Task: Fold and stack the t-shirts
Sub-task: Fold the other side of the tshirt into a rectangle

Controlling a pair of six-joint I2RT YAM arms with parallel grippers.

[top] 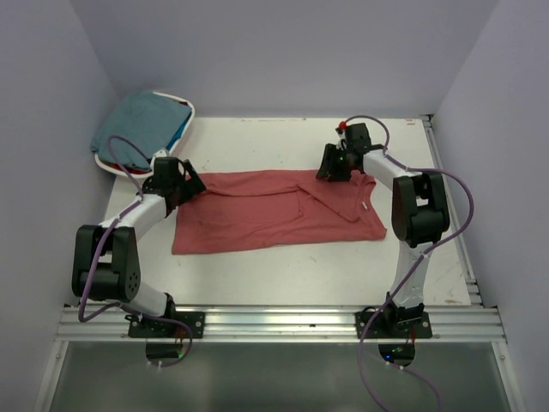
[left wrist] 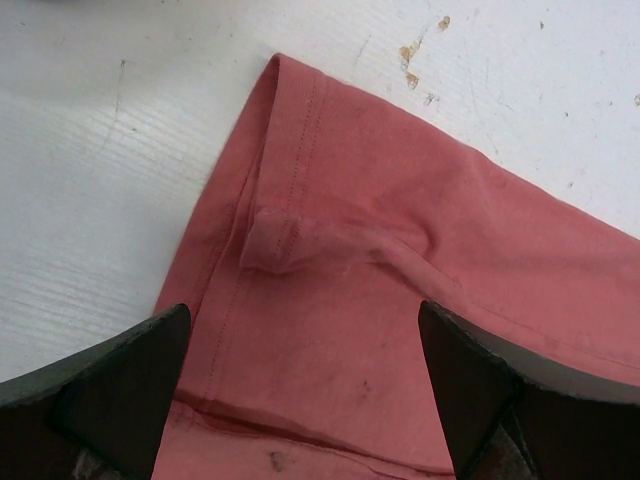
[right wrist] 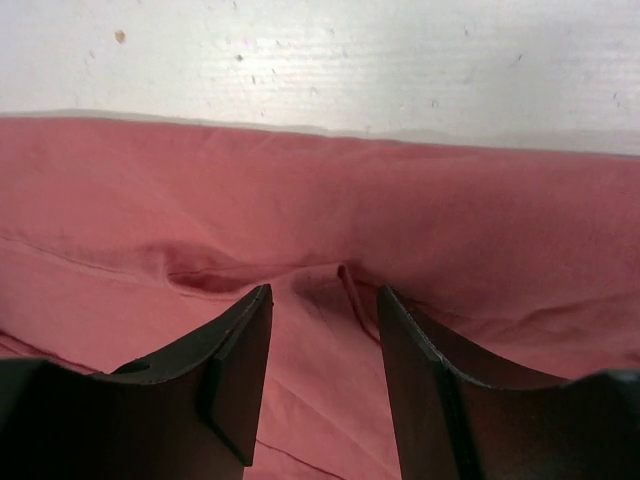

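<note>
A faded brick-red t-shirt (top: 274,210) lies spread flat across the middle of the table. My left gripper (top: 193,184) hovers over its left end, near the far corner. In the left wrist view the jaws stand wide open (left wrist: 300,320) above the bottom hem of the shirt (left wrist: 400,220), with nothing between them. My right gripper (top: 330,172) is down on the shirt's far edge by the collar. In the right wrist view its fingers (right wrist: 323,295) are half apart, pressed onto the cloth (right wrist: 150,200), and a small ridge puckers up between them. A muted teal t-shirt (top: 137,124) fills the basket.
The white oval basket (top: 190,110) sits at the far left corner, with bits of blue and red cloth under the teal shirt. Grey walls close in the table on three sides. A metal rail (top: 283,322) runs along the near edge.
</note>
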